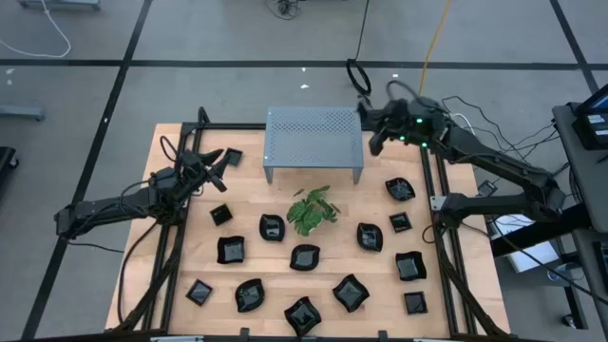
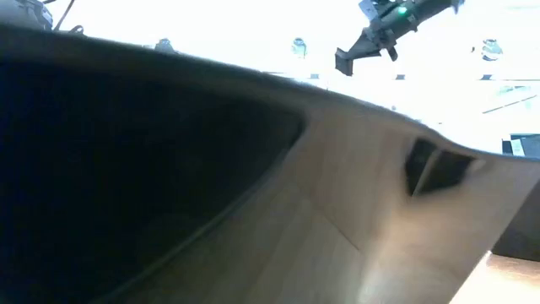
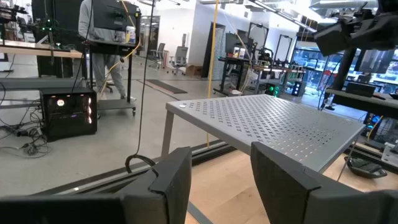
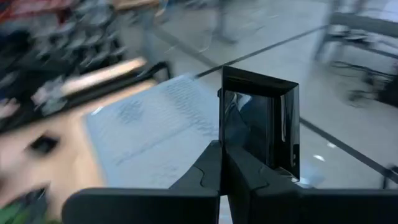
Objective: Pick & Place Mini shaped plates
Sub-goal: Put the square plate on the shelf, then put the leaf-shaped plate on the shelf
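Note:
Several small glossy black mini shaped plates [image 1: 304,256] lie flat on the wooden table [image 1: 171,247], around a green plant [image 1: 312,211]. My right gripper [image 4: 222,152] hangs high over the far right corner of the grey perforated stand [image 1: 313,142] and is shut on a square black plate [image 4: 261,124]. The same gripper [image 2: 348,59] shows at the top of the low view. My left gripper [image 3: 221,180] stands open at the table's left, pointing level at the stand, with nothing between its fingers. One plate [image 1: 231,157] lies just beyond it. My right gripper pinches the square plate by one edge [image 4: 231,149] between its two fingers. The plate stands on edge and sticks out past the fingertips, its glossy face turned sideways. It is lifted clear of the table and of the stand.
The stand [image 3: 280,124] rises at the table's far middle. Black frame rails [image 1: 442,247] run along the table's sides. A dark surface and a wood-coloured one [image 2: 253,211] fill most of the low view. A person [image 3: 102,37] stands in the room beyond the table.

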### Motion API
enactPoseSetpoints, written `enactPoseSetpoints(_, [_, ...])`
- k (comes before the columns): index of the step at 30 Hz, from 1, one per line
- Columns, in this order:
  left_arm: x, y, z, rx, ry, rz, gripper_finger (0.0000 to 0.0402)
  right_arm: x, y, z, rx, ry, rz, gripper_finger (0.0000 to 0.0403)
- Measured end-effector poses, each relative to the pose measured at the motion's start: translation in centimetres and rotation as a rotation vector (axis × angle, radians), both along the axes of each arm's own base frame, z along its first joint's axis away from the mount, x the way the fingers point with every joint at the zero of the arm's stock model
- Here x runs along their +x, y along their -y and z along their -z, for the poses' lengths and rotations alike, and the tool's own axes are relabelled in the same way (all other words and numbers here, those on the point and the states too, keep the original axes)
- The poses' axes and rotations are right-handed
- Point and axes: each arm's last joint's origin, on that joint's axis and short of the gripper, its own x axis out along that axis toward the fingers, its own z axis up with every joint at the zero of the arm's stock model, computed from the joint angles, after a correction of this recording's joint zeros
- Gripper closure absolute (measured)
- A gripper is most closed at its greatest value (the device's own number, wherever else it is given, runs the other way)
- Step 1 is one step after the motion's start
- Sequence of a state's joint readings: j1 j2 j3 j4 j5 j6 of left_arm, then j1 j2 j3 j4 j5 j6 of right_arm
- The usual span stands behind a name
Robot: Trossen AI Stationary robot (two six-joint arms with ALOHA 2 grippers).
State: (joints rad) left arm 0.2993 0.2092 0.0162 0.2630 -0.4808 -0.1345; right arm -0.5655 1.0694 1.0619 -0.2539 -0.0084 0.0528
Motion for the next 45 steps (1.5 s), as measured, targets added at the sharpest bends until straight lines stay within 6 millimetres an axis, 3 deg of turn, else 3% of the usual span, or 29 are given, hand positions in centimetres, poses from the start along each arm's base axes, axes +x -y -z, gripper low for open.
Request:
enactPoseSetpoints(5, [0.0,0.0,0.0,0.0,0.001,0.0,0.0231,3.2,-0.6,2.0,-0.047,-0.146,-0.134,0.0403])
enactPoseSetpoints(10, [0.0,0.0,0.0,0.0,0.0,0.0,0.0231,5.8,-0.2,4.9,-0.111,-0.319,-0.158,0.0403])
enactPoseSetpoints(18, [0.0,0.0,0.0,0.0,0.001,0.0,0.0231,7.7,0.8,8.2,-0.174,-0.51,-0.157,0.0403])
enactPoseSetpoints(29, [0.0,0.0,0.0,0.0,0.001,0.0,0.0231,7.5,1.0,8.0,-0.213,-0.539,-0.065,0.038])
enactPoseSetpoints(37, [0.0,0.0,0.0,0.0,0.0,0.0,0.0231,7.4,1.0,7.9,-0.213,-0.539,-0.066,0.0321])
enactPoseSetpoints(45, [0.0,0.0,0.0,0.0,0.001,0.0,0.0231,4.8,-1.2,3.6,-0.243,-0.384,-0.049,0.0268])
